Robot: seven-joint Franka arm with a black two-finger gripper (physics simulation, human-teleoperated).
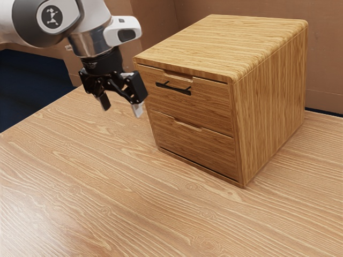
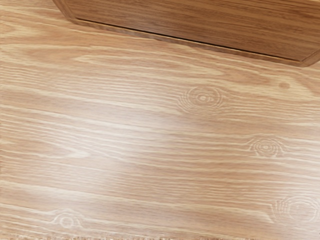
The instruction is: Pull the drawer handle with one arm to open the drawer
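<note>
A wooden cabinet point(image 1: 236, 85) with two drawers stands on the table. The upper drawer point(image 1: 195, 99) carries a thin black handle point(image 1: 173, 88); its front sits flush with the cabinet. The lower drawer point(image 1: 195, 142) is flush too. My gripper point(image 1: 121, 106) hangs open above the table, to the exterior view's left of the handle and slightly lower, a short gap away from the cabinet front. Nothing is between its fingers point(image 1: 138, 110). In the wrist view the cabinet's bottom edge point(image 2: 200, 30) lies ahead of my hand, with bare table below it.
The wooden table point(image 1: 107, 182) spreads wide in front of and beside the cabinet. A brown wall point(image 1: 321, 53) runs behind, and a dark floor area point(image 1: 27, 80) lies past the table's far left edge.
</note>
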